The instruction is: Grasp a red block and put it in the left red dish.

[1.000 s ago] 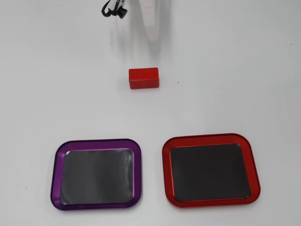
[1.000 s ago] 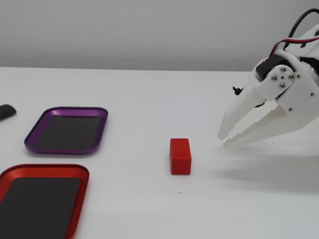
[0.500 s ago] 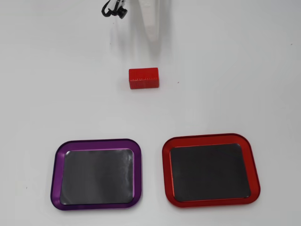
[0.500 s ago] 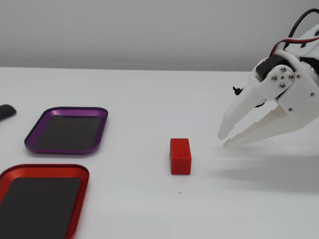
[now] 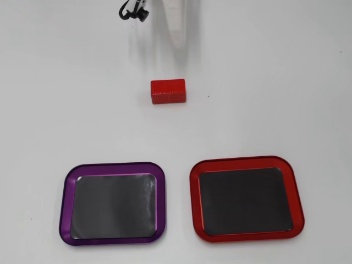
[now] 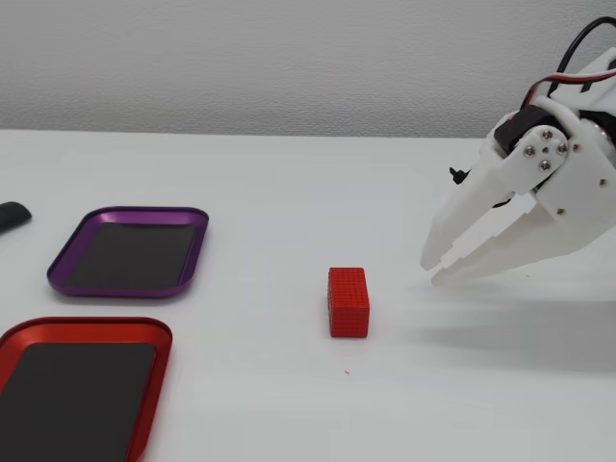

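**White surface, one red block, two trays, my arm at the edge**

A plain white surface [image 5: 264, 82] fills the overhead view. In the fixed view it runs back to a pale grey wall [image 6: 289, 58].

The red block [image 5: 168, 92] lies alone on the bare surface, touching nothing. In the overhead view it sits above the gap between the two trays and well apart from both. The red tray [image 5: 246, 236] is at lower right there, and the purple tray [image 5: 114, 241] is beside it at lower left. Both have dark flat insides with nothing in them.

The fixed view shows what the overhead view does not: my white gripper [image 6: 431, 271] at the right, pointing down and left toward the block [image 6: 348, 301] but apart from it. My fingers [image 6: 472, 217] are slightly parted and hold nothing. A small dark object [image 6: 13, 216] lies at the far left edge.

From overhead, only a blurred white part of my arm [image 5: 179, 25] and black cables [image 5: 133, 11] show at the top.
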